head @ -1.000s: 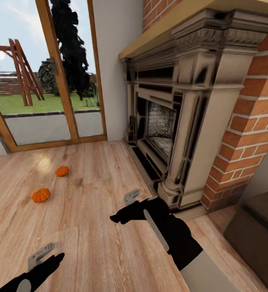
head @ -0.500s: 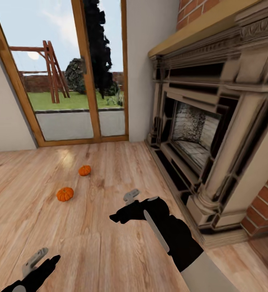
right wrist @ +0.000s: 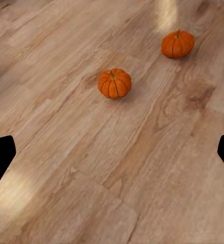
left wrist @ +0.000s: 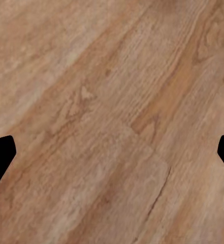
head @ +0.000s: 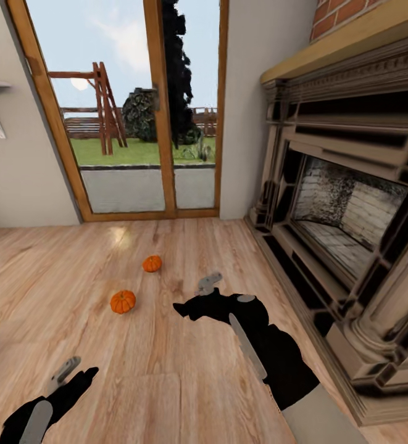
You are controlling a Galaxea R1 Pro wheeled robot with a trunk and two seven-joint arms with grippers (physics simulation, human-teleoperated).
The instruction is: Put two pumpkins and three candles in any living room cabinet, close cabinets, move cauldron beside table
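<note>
Two orange pumpkins lie on the wooden floor, one [head: 123, 301] nearer to me and one [head: 152, 263] farther toward the glass door. My right gripper [head: 208, 283] hangs above the floor a little to the right of them, open and holding nothing. Both pumpkins [right wrist: 115, 83] [right wrist: 178, 43] lie ahead of its spread fingertips [right wrist: 0, 157] in the right wrist view. At the lower left my left gripper [head: 65, 373] is open and empty, with bare floorboards between its fingertips [left wrist: 0, 157] in the left wrist view. The candles, cabinet, cauldron and table are out of view.
A large stone fireplace [head: 352, 203] with a brick chimney fills the right side, its plinth jutting onto the floor. A wood-framed glass door [head: 148, 123] to the garden stands at the back. Wooden floor [head: 55, 265] stretches left of the pumpkins.
The whole picture has shifted right, so the camera has turned left: pumpkins and door now sit nearer the middle and the dark unit at far right has left the picture. Both arms sit a little higher in the picture.
</note>
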